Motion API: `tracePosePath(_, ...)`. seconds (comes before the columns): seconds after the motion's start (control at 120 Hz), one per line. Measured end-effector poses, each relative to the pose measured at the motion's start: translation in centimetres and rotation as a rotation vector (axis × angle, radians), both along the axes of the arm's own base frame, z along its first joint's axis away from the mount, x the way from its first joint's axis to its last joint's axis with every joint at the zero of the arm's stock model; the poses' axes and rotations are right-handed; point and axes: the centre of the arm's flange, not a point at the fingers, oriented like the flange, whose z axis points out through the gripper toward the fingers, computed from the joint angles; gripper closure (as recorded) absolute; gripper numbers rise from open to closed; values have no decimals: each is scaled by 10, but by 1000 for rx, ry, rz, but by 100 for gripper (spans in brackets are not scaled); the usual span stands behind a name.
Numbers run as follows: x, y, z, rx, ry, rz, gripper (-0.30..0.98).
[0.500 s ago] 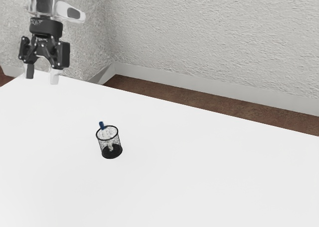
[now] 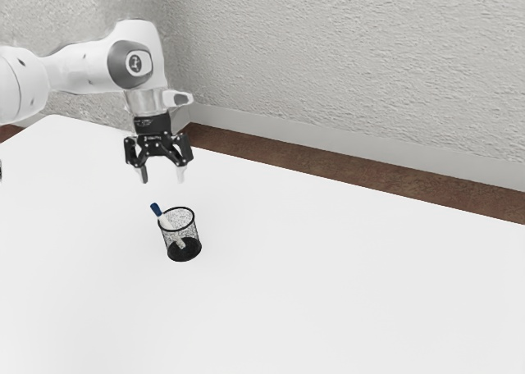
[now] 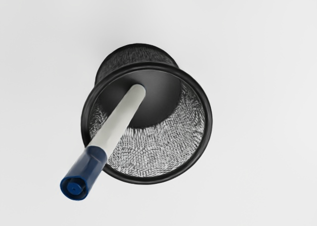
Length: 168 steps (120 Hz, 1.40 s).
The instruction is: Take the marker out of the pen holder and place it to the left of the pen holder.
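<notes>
Exterior view: my gripper at upper left, fingers apart, above the marker leaning in the pen holder

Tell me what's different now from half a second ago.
The gripper has swung toward the exterior view's right and come down, now hovering above the pen holder. The marker leans further toward the exterior view's left, its blue end shifted that way. Nothing has been gripped or released; the gripper remains open and the holder stands where it was.
</notes>
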Motion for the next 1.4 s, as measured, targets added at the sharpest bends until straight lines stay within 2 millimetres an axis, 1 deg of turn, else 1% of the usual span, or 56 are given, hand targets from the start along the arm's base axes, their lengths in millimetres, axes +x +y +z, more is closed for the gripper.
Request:
tracePosePath(0.075, 3, 4, -22, -1, -12, 35, 0)
tracePosePath(0.133, 5, 9, -33, 2, -26, 60, 0)
tracePosePath(0.233, 9, 19, -39, 14, -56, 99, 0)
tracePosePath(0.283, 8, 29, -42, 25, -62, 125, 0)
tracePosePath(0.333, 7, 35, -49, 31, -63, 141, 0)
tracePosePath(0.4, 12, 39, -62, 33, -72, 157, 1)
tracePosePath(0.458, 17, 42, -68, 37, -89, 171, 5)
tracePosePath(0.517, 19, 49, -77, 42, -94, 189, 10)
tracePosePath(0.558, 20, 53, -79, 45, -100, 199, 14)
tracePosePath(0.692, 17, 64, -77, 60, -115, 225, 21)
tracePosePath(0.85, 18, 67, -72, 66, -133, 237, 25)
tracePosePath(0.925, 8, 66, -66, 69, -126, 239, 25)
tracePosePath(1.042, -10, 63, -65, 71, -100, 243, 25)
tracePosePath(1.108, -16, 62, -63, 72, -93, 244, 25)
tracePosePath(1.4, -28, 57, -62, 73, -79, 245, 25)
